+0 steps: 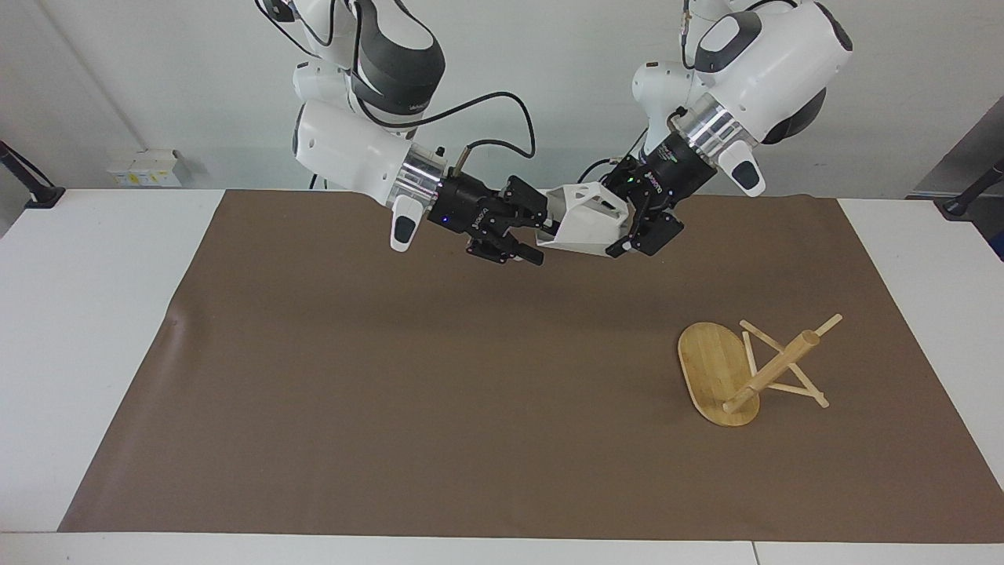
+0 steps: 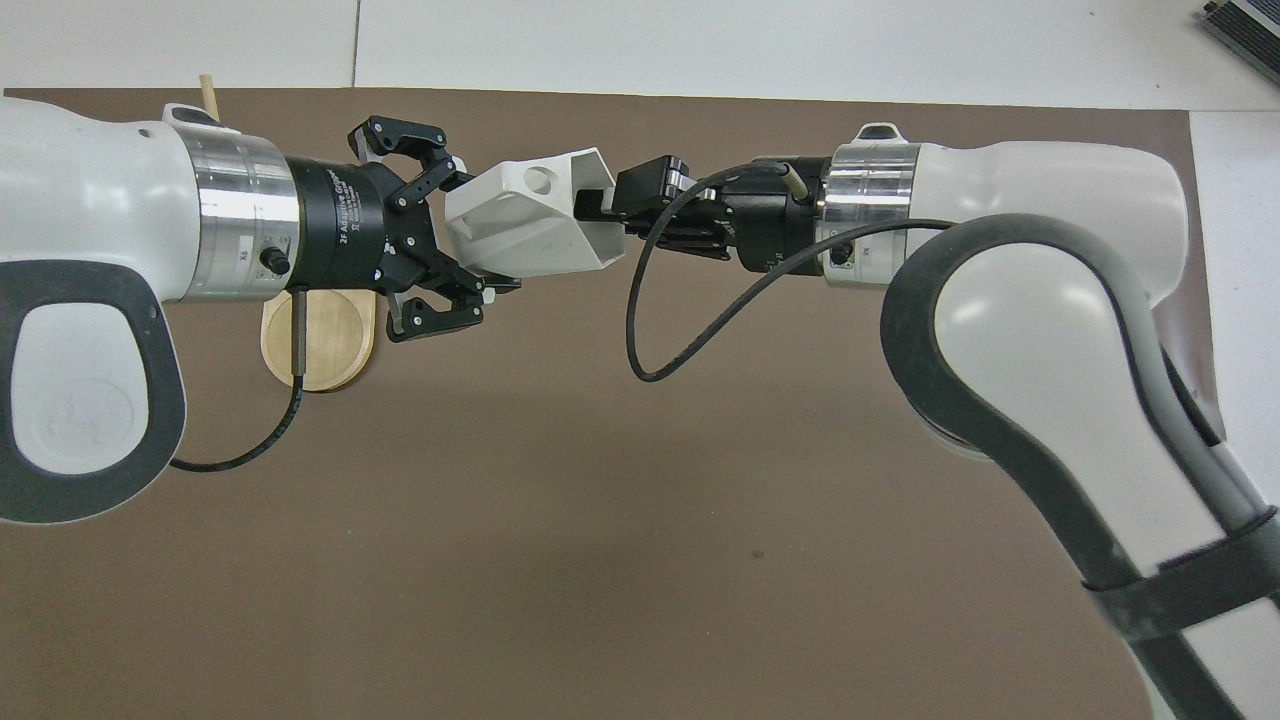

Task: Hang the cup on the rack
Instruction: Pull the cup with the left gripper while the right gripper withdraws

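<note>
The white faceted cup (image 1: pixel 587 221) (image 2: pixel 530 215) hangs in the air over the mat's edge by the robots, mouth turned toward the right arm. My left gripper (image 1: pixel 630 235) (image 2: pixel 470 245) is shut on the cup's closed end. My right gripper (image 1: pixel 532 227) (image 2: pixel 612 203) is open, its fingers spread above and below the cup's rim without gripping it. The bamboo rack (image 1: pixel 749 369) sits on the mat toward the left arm's end, its pegs bare. In the overhead view only its oval base (image 2: pixel 335 345) and one peg tip (image 2: pixel 208 92) show beside the left arm. It stands upright.
A brown mat (image 1: pixel 439 408) covers most of the white table (image 1: pixel 86 314). A black cable (image 2: pixel 680 330) loops down from the right wrist over the mat.
</note>
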Robot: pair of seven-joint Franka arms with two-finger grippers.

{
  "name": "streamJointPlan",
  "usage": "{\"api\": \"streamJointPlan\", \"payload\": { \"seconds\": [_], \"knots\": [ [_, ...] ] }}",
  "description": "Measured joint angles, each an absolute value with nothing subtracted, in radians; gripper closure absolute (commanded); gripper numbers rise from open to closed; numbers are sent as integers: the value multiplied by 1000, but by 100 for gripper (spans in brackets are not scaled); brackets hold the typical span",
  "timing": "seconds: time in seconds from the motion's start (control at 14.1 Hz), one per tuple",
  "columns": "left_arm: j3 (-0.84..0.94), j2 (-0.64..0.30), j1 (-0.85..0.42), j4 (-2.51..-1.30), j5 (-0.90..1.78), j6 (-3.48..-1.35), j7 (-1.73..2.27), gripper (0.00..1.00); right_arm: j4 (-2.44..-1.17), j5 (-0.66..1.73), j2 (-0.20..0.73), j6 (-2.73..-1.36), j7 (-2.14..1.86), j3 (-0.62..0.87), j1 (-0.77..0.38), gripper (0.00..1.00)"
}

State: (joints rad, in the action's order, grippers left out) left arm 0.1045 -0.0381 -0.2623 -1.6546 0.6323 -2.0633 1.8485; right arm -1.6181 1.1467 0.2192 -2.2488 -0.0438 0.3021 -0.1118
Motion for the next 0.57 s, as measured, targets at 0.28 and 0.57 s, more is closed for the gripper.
{"api": "streamJointPlan", "payload": {
  "seconds": [0.28, 0.57],
  "knots": [
    [100, -33, -196, -1663, 632, -2005, 1848, 100, -1619, 1144, 219, -2250, -44, 300, -112, 0],
    [95, -3, -148, -1740, 632, -1995, 1845, 100, -1624, 949, 221, -2253, -44, 290, -97, 0]
  ]
}}
